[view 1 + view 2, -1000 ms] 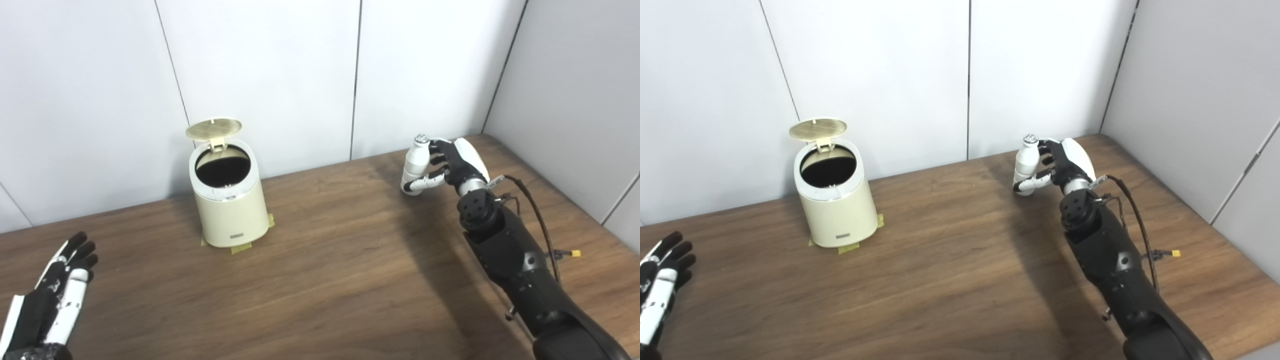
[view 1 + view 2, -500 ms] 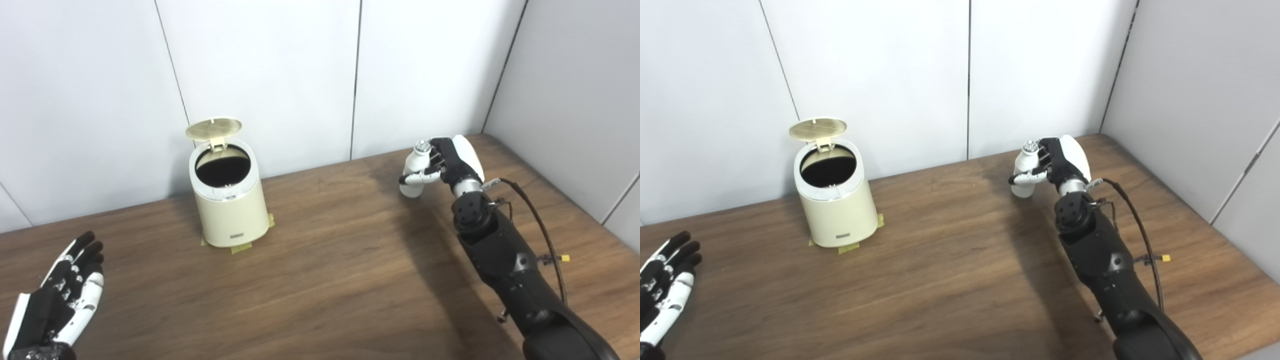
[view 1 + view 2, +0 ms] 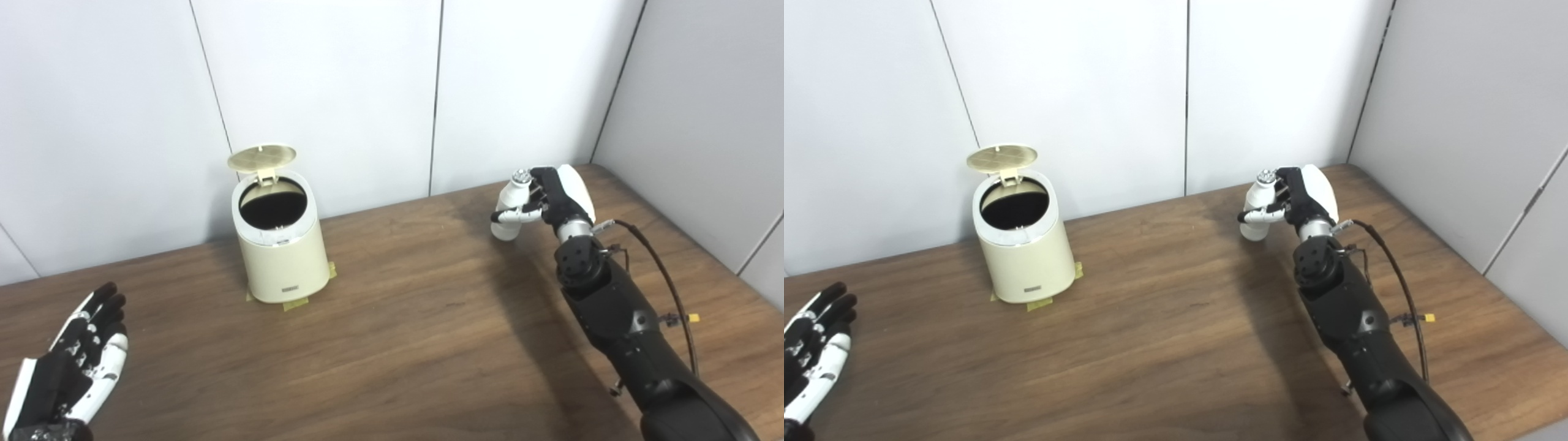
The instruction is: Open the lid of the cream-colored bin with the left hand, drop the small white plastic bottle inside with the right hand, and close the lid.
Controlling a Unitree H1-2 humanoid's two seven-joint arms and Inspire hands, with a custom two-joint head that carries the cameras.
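**Bin open, bottle in the right hand**

The brown wooden tabletop [image 3: 398, 331] holds a cream-colored bin [image 3: 278, 245] near the back wall. Its round lid [image 3: 262, 157] stands up, and the inside looks dark. The left hand [image 3: 73, 367] hovers above the tabletop, far from the bin, fingers spread and holding nothing. The right hand [image 3: 554, 196] has its fingers wrapped around the small white plastic bottle [image 3: 508, 205], well apart from the bin.
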